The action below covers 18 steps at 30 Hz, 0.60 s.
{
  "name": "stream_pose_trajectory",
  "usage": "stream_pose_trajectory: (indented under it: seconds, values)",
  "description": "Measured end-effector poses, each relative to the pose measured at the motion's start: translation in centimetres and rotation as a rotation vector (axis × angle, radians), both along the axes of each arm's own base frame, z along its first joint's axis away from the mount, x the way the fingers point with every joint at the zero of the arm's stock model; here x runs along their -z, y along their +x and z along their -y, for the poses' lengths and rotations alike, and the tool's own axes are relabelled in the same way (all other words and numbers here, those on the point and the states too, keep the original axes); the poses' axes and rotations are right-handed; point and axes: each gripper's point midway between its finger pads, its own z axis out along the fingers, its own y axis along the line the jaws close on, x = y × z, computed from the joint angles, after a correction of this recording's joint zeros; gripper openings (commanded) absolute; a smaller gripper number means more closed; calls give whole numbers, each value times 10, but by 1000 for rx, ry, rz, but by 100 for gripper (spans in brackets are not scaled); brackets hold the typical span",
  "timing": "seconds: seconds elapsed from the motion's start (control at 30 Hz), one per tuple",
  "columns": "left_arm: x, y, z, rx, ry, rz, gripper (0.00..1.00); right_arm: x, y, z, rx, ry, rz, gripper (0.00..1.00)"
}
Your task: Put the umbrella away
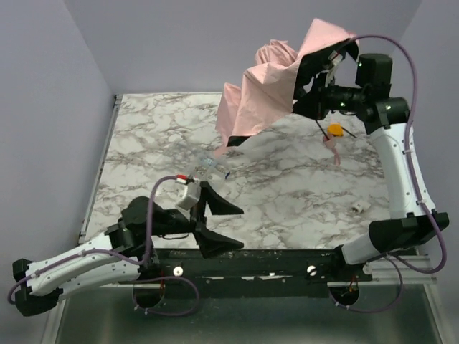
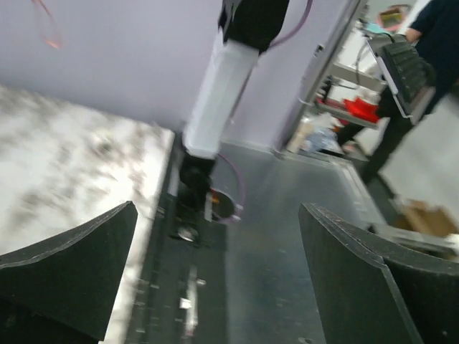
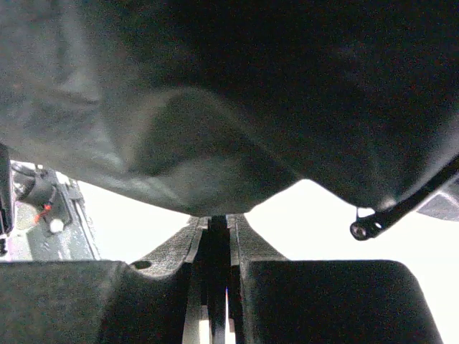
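my right tool (image 1: pixel 310 69) is raised high over the far right of the white-and-grey marbled worktop (image 1: pixel 154 143), clenched on the pale pink folding umbrella (image 1: pixel 262 89). the umbrella hangs in the air there, its thin fabric panels loose and rumpled, drooping left and down from the grip toward the middle back of the worktop. whether the lowest fold touches the surface, i cannot tell. in the right wrist view the fingers of the right tool (image 3: pixel 217 233) are pressed nearly together on something thin, with the umbrella's fabric (image 3: pixel 215 93) filling the upper frame in shadow and one slim metal rib end (image 3: pixel 360 230) showing at the right.

my left tool (image 1: pixel 217 224) is released, its jaws spread wide and holding nothing, high over the near edge of the worktop. the left wrist view shows both black fingers (image 2: pixel 79 269) far apart.

a small orange object (image 1: pixel 335 130) lies below the right tool, a clear packet (image 1: pixel 208 168) near the middle, and a small white piece (image 1: pixel 358 206) at the near right.
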Motion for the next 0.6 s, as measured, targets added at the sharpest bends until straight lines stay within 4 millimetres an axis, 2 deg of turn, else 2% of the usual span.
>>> stream_pose_trajectory:
  seconds: [0.03, 0.1, 0.17, 0.23, 0.3, 0.4, 0.5, 0.6]
  values:
    - [-18, -2, -19, -28, -21, 79, 98, -9, 2, 1, -16, -21, 41, 0]
    - [-40, 1, -39, -82, -47, 165, 98, -23, 2, 3, -46, -65, 102, 0]
    - [-65, 13, -65, -194, -53, 269, 98, -36, 1, 6, -79, -114, 167, 0]
    - [-76, 28, -82, -289, -26, 321, 99, -39, -2, 9, -109, -160, 217, 0]
    - [-75, 46, -93, -380, 32, 363, 99, -34, -10, 12, -137, -203, 233, 0]
    - [-58, 76, -109, -511, 139, 384, 99, -28, -19, 17, -177, -256, 250, 0]
    - [-41, 98, -117, -581, 194, 384, 98, -24, -27, 20, -220, -304, 286, 0]
    - [-21, 120, -115, -593, 232, 317, 99, -20, -36, 25, -257, -352, 315, 0]
